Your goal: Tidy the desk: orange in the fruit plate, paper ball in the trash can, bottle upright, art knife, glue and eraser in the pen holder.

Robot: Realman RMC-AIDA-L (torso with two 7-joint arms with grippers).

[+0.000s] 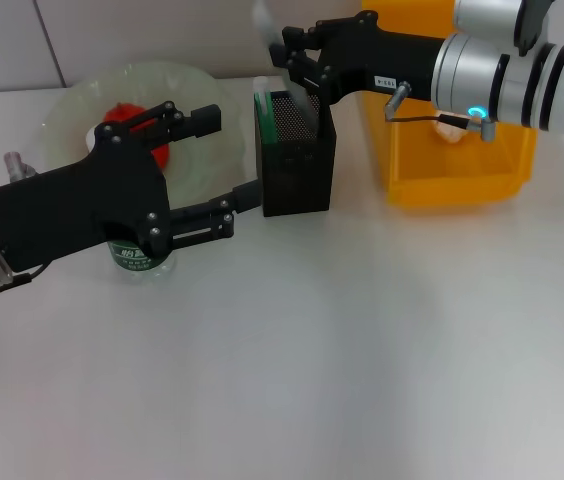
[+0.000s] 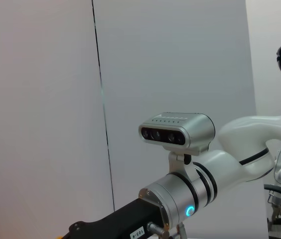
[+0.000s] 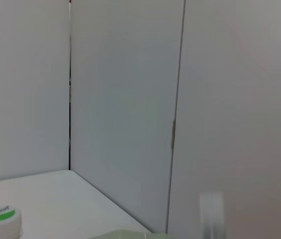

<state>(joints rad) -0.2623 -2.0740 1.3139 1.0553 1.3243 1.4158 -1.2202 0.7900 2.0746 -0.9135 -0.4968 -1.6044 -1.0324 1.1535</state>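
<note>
- Desk (image 1: 362, 350): plain white matte top that fills most of the head view; the near half carries only soft shadows.
- Wall (image 1: 142, 40): light grey panels, standing right behind the desk's far edge.
- Wall seam (image 1: 50, 45): thin slanted line above the desk's far-left part.
- Left wrist view: same grey panelling, with one dark vertical seam (image 2: 103, 99) running full height above desk level.
- Right wrist view: a corner of the desk (image 3: 56, 199) meets the wall. Two vertical seams rise behind it, one dark (image 3: 70, 84) and one paler (image 3: 178, 114).
</note>
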